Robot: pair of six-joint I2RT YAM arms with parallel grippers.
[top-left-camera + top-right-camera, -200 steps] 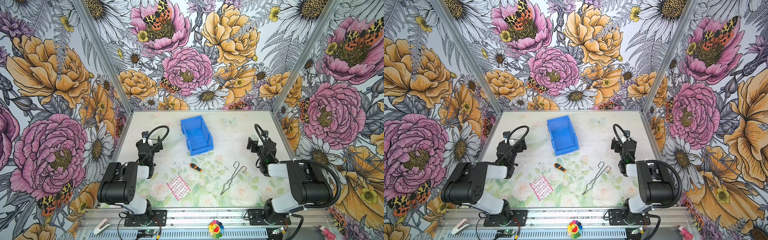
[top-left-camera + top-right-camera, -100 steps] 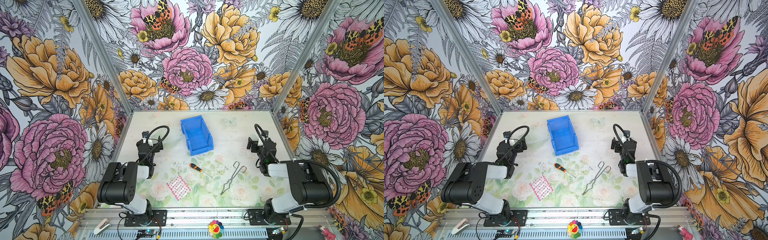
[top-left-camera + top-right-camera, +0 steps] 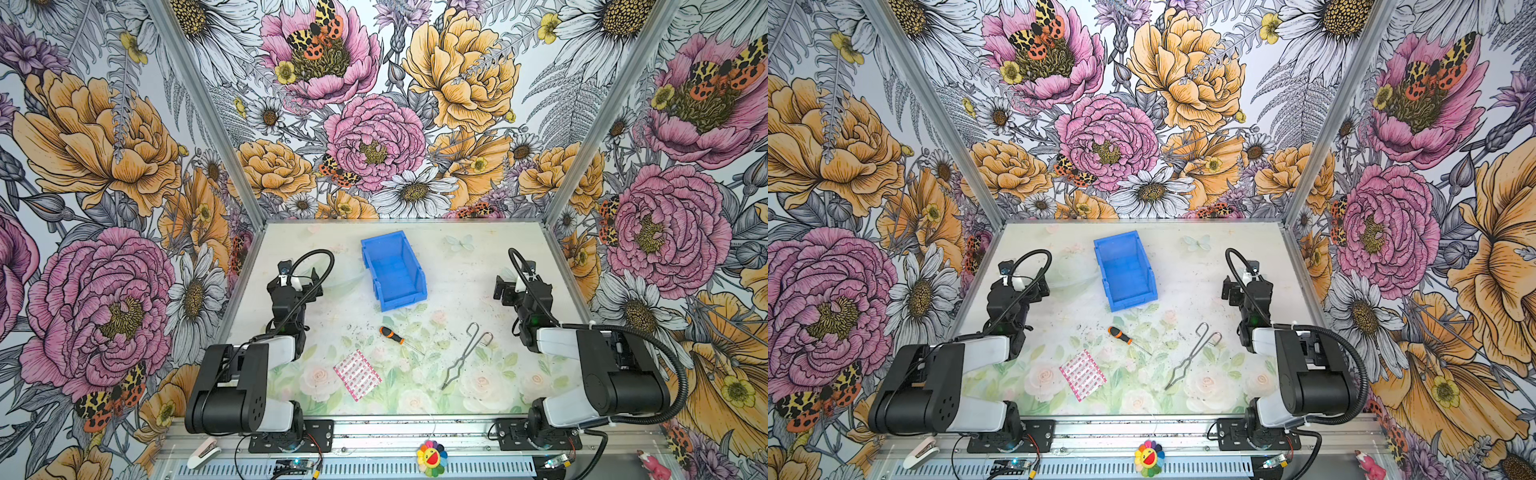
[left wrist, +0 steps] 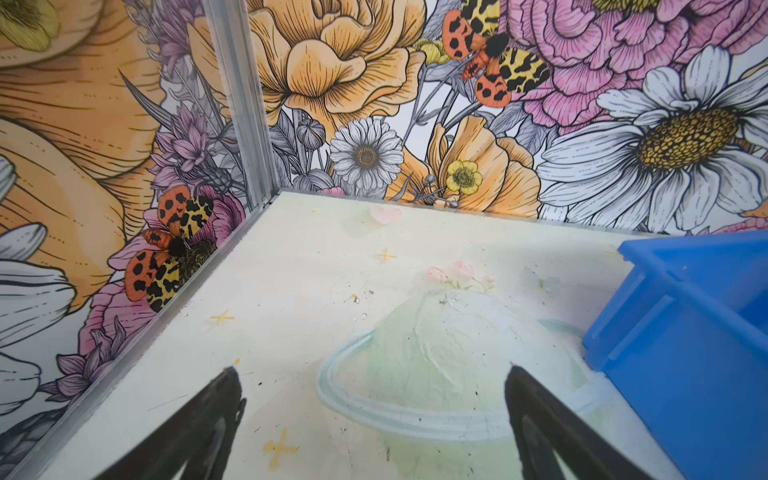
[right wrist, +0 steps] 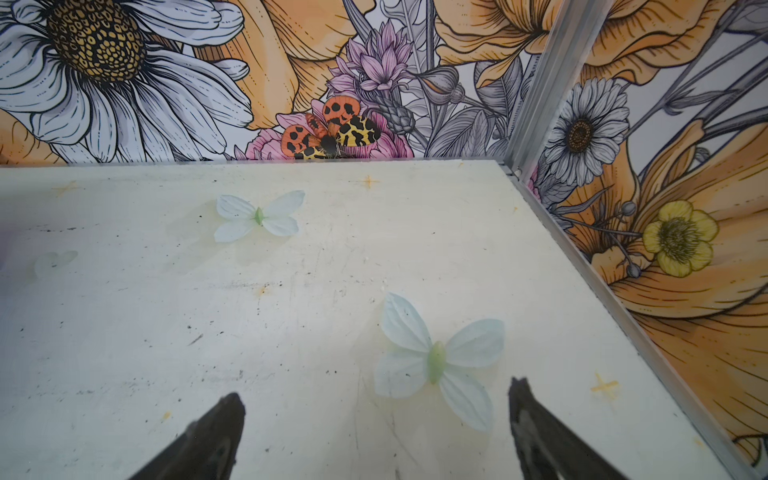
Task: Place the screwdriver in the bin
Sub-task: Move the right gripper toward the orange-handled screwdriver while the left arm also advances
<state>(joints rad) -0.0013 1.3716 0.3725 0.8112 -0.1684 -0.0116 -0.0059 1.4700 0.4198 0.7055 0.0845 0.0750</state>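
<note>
With the blue bin (image 3: 394, 272) empty toward the back and both the left gripper (image 4: 374, 374) and right gripper (image 5: 376, 390) spread wide, holding nothing, out at the sides, the small screwdriver (image 3: 394, 336) lying flat near the bin's low lip may roll away if pinched on its thin shaft.

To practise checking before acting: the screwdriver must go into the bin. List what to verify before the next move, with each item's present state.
1. Screwdriver lying free, nothing on it: ok.
2. Bin upright, empty: ok.
3. Left gripper open, empty: ok.
4. Right gripper open, empty: ok.
5. Tongs and packet apart from screwdriver: ok.
6. Screwdriver in either wrist view: not ok.
</note>
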